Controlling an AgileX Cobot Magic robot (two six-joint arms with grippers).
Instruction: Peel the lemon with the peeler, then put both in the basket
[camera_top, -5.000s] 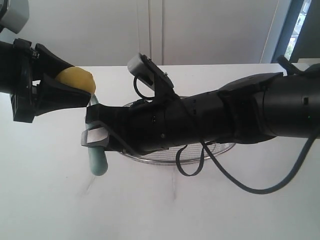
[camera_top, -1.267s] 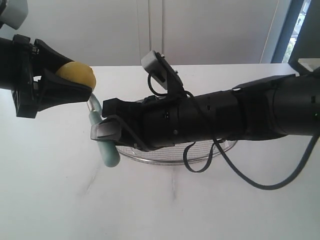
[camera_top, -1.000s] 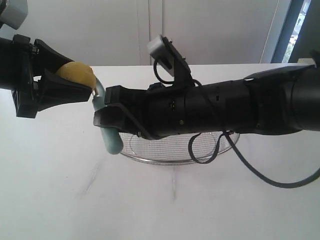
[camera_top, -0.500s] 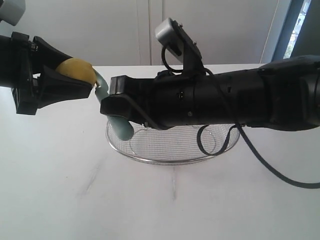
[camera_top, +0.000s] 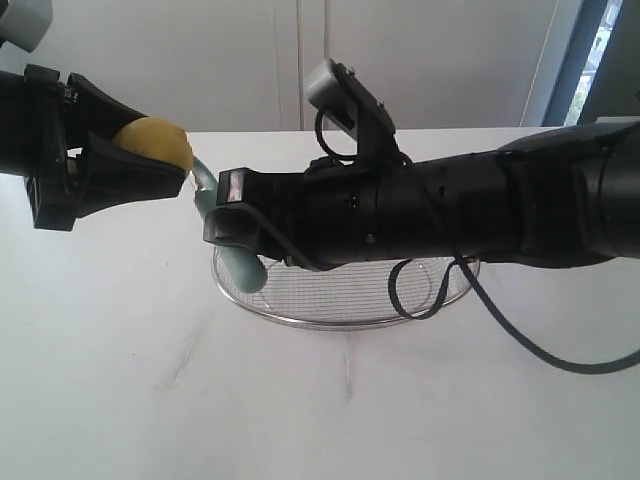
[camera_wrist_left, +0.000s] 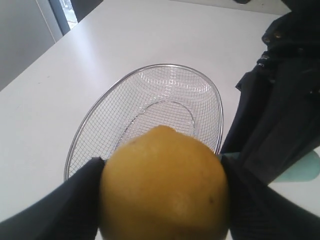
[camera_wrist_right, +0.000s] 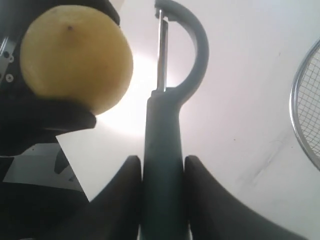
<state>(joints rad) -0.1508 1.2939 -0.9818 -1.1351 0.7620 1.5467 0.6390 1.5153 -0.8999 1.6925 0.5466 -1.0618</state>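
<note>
Looking from the right wrist, peeler (camera_wrist_right: 162, 150) and lemon (camera_wrist_right: 75, 57) stand apart.

Lemon (camera_top: 155, 143) at left, peeler (camera_top: 232, 250) just right of it, basket (camera_top: 345, 318) behind on table (camera_top: 120, 390)

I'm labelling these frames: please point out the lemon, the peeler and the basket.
Round yellow lemon (camera_wrist_right: 75, 57): right wrist view, mid-skin.
Teal-handled metal-bladed peeler (camera_wrist_right: 162, 150): right wrist view, handle.
Oval silver wire-mesh basket (camera_wrist_left: 172, 82): left wrist view, mesh wall.

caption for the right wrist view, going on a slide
Right end effector grips the teal peeler, its blade just beside the lemon, basket partly in view.
</note>
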